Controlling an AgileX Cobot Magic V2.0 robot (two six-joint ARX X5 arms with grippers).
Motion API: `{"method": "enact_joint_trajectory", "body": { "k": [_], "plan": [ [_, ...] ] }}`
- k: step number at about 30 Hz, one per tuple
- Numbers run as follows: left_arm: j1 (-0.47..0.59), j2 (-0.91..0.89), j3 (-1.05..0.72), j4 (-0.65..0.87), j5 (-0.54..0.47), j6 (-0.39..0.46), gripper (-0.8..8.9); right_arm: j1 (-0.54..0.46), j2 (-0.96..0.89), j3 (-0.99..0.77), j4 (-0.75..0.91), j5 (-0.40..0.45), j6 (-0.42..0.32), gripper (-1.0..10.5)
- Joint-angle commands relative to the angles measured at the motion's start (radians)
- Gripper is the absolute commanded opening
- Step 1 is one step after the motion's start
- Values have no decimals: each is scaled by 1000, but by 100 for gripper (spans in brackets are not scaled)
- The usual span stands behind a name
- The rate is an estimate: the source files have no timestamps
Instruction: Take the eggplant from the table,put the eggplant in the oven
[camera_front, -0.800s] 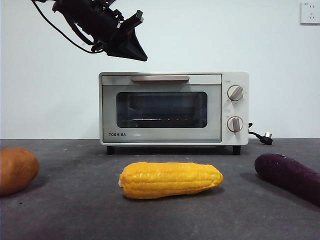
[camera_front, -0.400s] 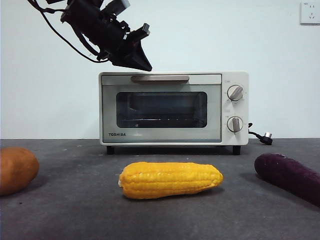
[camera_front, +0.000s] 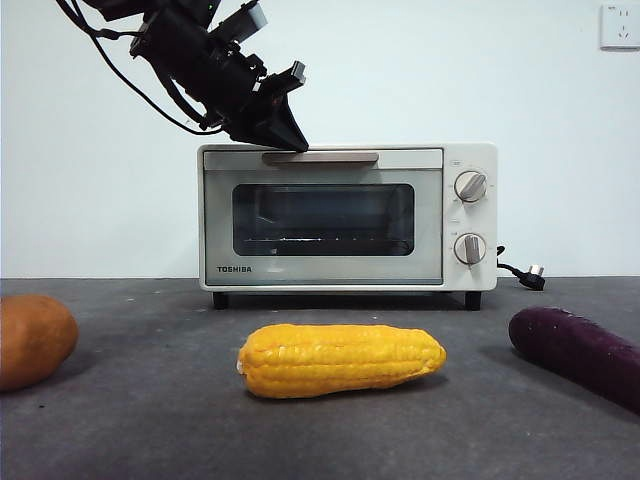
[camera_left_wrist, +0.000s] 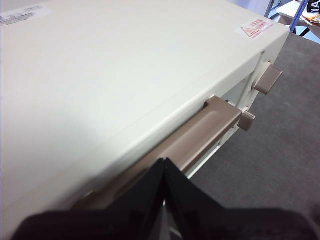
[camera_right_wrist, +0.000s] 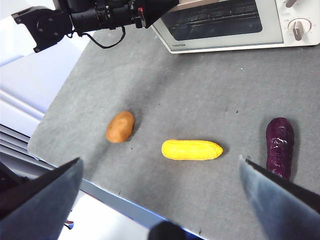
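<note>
Eggplant lying on the table at the right, apart from corn at centre and brown lump at the left; whole length seen only in the right wrist view, with right gripper high above, jaws spread wide. Left gripper at the left end of the oven bar handle; jaws pressed together, tips meeting at the handle, shown in the front view and the left wrist view.

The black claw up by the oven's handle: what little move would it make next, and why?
Probably a short dip onto the handle to hook it and pull the door down. The left gripper, jaws shut, sits right at the handle's end, the oven door is closed, and the eggplant lies untouched on the table. The right gripper waits open above.
</note>
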Motion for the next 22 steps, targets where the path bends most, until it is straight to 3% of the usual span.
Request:
{"method": "enact_joint_trajectory", "body": {
  "k": [1, 10, 22],
  "plan": [
    [-5, 31, -6, -27, -3, 19, -6, 1, -1, 5, 3, 0, -10, 537],
    [-29, 68, -6, -131, -2, 66, -6, 1, -1, 5, 2, 1, -15, 537],
    [-129, 82, -6, -181, 5, 67, -6, 1, 0, 5, 7, 8, -31, 537]
  ]
}}
